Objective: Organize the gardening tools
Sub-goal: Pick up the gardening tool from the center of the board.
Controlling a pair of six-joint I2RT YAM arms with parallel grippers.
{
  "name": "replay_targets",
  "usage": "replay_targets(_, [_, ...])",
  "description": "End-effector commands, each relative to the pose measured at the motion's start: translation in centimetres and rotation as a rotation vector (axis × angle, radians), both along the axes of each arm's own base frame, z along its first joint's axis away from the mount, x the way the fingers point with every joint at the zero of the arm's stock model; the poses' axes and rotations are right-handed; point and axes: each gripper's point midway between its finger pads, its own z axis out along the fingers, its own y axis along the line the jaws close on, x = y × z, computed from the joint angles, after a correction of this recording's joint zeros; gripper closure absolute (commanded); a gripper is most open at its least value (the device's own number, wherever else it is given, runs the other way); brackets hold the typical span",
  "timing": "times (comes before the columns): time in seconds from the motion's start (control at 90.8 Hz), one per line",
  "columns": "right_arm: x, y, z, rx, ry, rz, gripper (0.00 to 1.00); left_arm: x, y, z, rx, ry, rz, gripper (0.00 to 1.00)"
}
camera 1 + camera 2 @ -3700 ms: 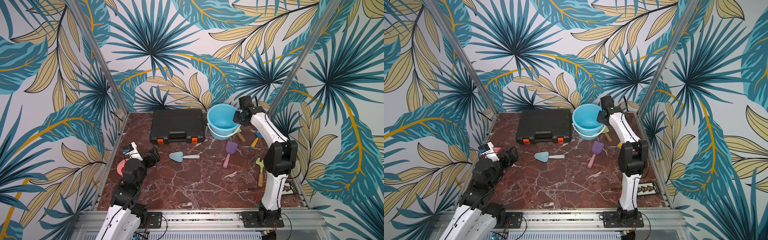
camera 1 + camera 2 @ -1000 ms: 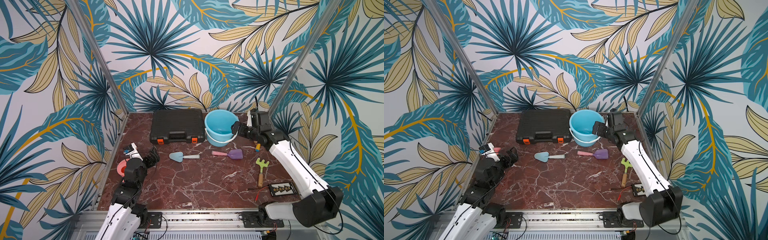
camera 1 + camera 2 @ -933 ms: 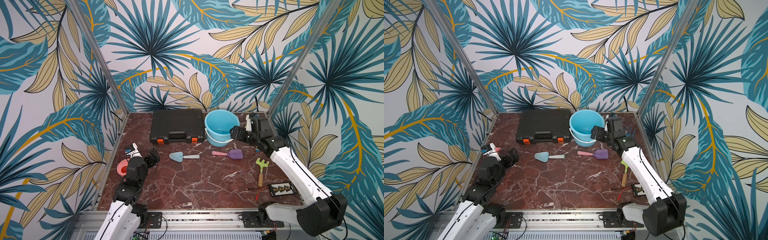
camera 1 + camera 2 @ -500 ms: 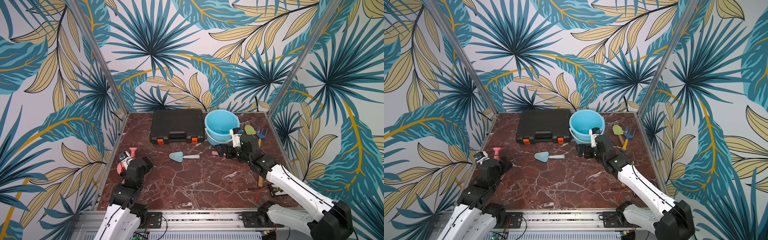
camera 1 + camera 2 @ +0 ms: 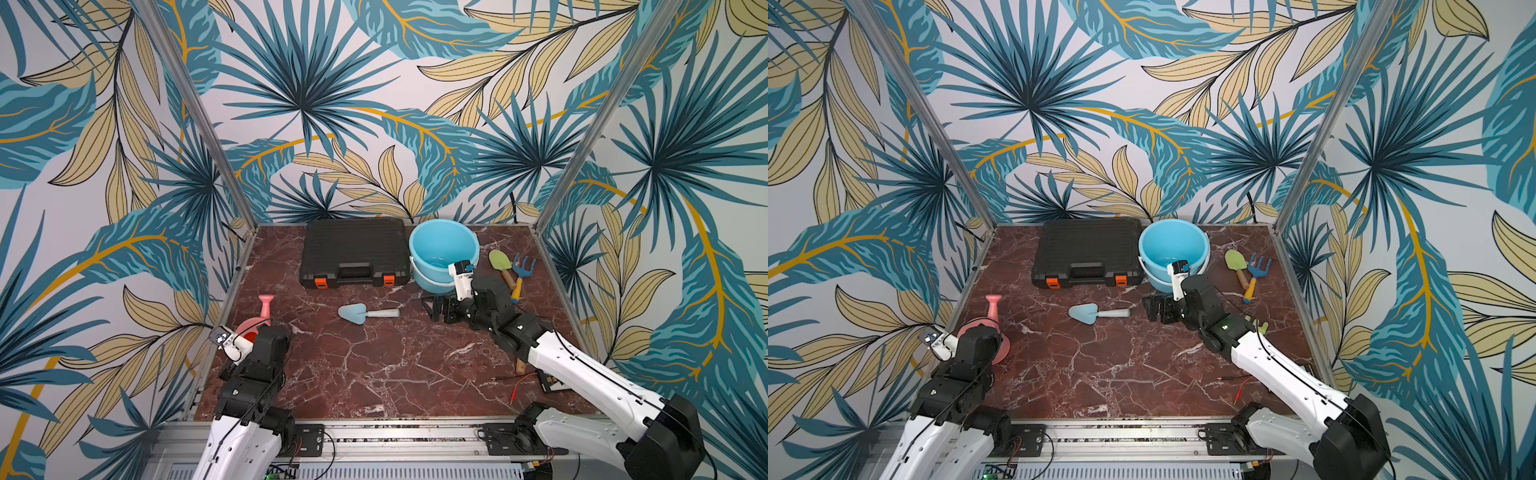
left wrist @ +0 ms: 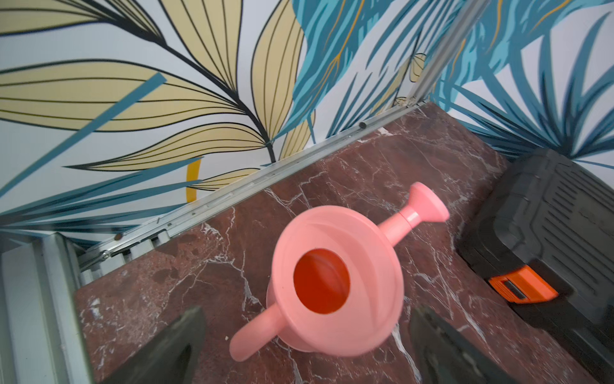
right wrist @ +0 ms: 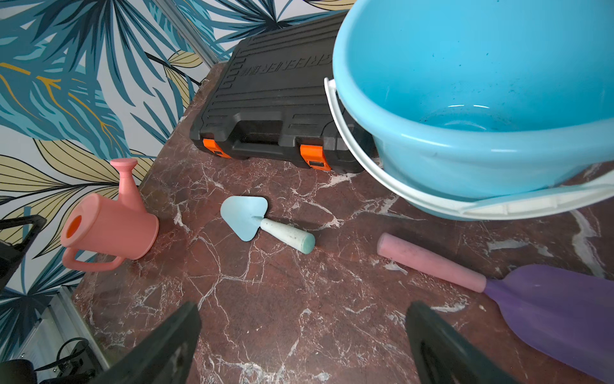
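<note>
A: What is happening at the left of the red-brown marble tabletop (image 5: 374,374)?

B: The left gripper (image 6: 307,312) is hovering over the upright pink plastic watering can (image 6: 362,232), its fingers spread wide on either side of the can's handle end and holding nothing.

A: And in the middle?

B: The pale blue toy trowel (image 5: 368,312) is lying flat, in front of the closed black plastic case with orange latches (image 5: 353,253). The round light-blue plastic bucket (image 5: 432,280) is standing just beside the case.

A: The right arm?

B: The right gripper (image 7: 304,309) is hanging high in front of the bucket, fingers released and empty. The purple shovel with a pink handle (image 7: 531,299) is lying flat near one finger, apart from it.

A: Farthest right?

B: The green toy trowel (image 5: 498,262) and the blue fork-rake with a yellow grip (image 5: 523,266) are lying side by side. The green rake (image 5: 1261,327) is showing only partly beside the right arm.
</note>
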Motion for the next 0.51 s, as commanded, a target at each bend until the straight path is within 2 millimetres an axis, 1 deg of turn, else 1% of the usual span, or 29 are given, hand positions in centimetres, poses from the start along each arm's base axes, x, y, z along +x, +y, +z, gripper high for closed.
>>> replay_targets(0.0, [0.1, 0.4, -0.1, -0.015, -0.014, 0.014, 0.01, 2.3, 0.3, -1.4, -0.016, -0.030, -0.025, 0.00])
replay_targets(0.066, [0.0, 0.4, -0.3, -0.019, -0.012, 0.019, 0.01, 3.1, 0.4, -1.8, -0.014, -0.050, -0.040, 0.00])
replay_targets(0.11, [0.0, 0.5, -0.3, -0.021, -0.014, 0.018, 0.00, 3.7, 0.0, -1.9, -0.028, -0.063, -0.076, 0.00])
replay_targets(0.176, [0.0, 0.5, -0.3, -0.022, -0.012, 0.020, 0.00, 5.0, -1.4, -1.8, -0.057, -0.091, -0.173, 0.00])
replay_targets(0.242, [0.1, 0.6, -0.3, -0.018, -0.010, 0.021, 0.00, 5.6, -2.6, -1.7, -0.088, -0.108, -0.244, 0.00])
replay_targets(0.386, [0.1, 0.8, -0.7, -0.022, 0.001, 0.026, 0.01, 6.2, -5.3, -1.7, -0.156, -0.174, -0.379, 0.00])
replay_targets(0.496, [0.3, 1.0, -1.1, -0.030, 0.013, 0.028, 0.00, 6.4, -7.4, -1.2, -0.182, -0.226, -0.473, 0.00])
